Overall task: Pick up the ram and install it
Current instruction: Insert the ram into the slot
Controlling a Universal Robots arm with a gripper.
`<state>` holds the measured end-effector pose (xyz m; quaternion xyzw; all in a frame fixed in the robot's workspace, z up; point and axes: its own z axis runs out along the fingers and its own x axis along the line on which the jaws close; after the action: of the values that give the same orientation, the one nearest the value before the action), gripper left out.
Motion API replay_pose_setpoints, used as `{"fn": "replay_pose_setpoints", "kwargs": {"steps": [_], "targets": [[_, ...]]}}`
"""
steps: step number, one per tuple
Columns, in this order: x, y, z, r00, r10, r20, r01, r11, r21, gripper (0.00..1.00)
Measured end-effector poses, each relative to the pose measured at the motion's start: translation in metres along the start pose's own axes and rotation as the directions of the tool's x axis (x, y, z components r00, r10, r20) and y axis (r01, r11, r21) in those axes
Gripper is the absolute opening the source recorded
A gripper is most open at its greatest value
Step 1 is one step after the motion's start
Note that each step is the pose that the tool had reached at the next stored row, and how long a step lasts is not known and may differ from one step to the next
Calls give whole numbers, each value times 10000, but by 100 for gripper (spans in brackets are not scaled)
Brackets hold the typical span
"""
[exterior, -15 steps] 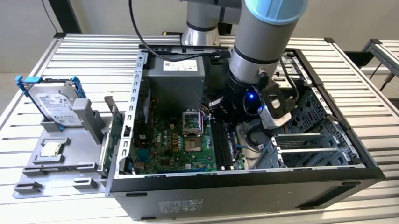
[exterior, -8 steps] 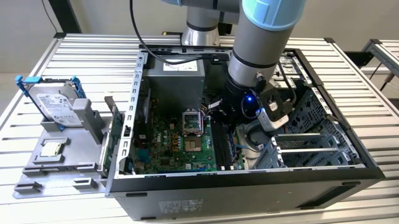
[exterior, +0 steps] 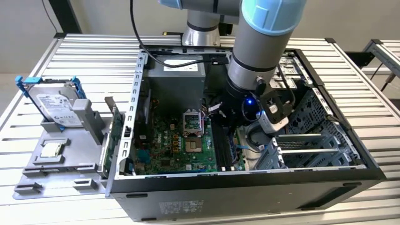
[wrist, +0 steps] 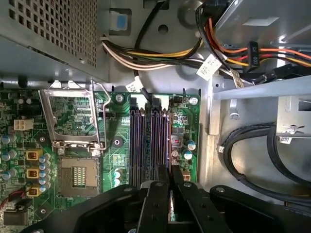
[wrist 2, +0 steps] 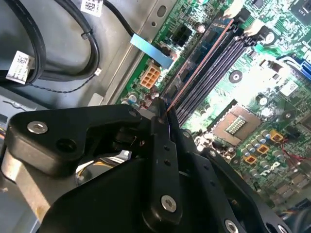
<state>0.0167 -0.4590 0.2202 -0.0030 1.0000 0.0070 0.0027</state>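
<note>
The ram (wrist 2: pixel 194 65) shows edge-on as a thin dark stick running from between my fingers towards the long black memory slots (wrist 2: pixel 221 63). My gripper (wrist 2: pixel 163 110) is shut on the ram. In the first wrist view the gripper (wrist: pixel 171 178) hangs low over the motherboard, with the ram (wrist: pixel 171 213) pinched between its black fingers (wrist: pixel 158 194). There the ram lines up with the slot (wrist: pixel 167 141) nearest the case's drive side; whether it touches the slot I cannot tell. In the exterior view the arm (exterior: pixel 253 61) reaches down into the open computer case (exterior: pixel 350 168).
A silver hard drive with blue brackets (exterior: pixel 56 105) stands on a grey tray (exterior: pixel 62 168) at the exterior view's left. The processor socket (wrist: pixel 73 121) lies beside the slots. Cable bundles (wrist: pixel 214 53), the power supply (exterior: pixel 178 79) and the metal drive cage (exterior: pixel 312 140) crowd the gripper.
</note>
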Motion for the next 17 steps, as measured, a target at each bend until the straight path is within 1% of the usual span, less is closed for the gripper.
{"fn": "replay_pose_setpoints", "kwargs": {"steps": [10,17], "targets": [[10,-11,18,10000,-1,-2,1,10000,-2,0],[21,-12,44,10000,-4,-2,4,10000,-1,0]]}}
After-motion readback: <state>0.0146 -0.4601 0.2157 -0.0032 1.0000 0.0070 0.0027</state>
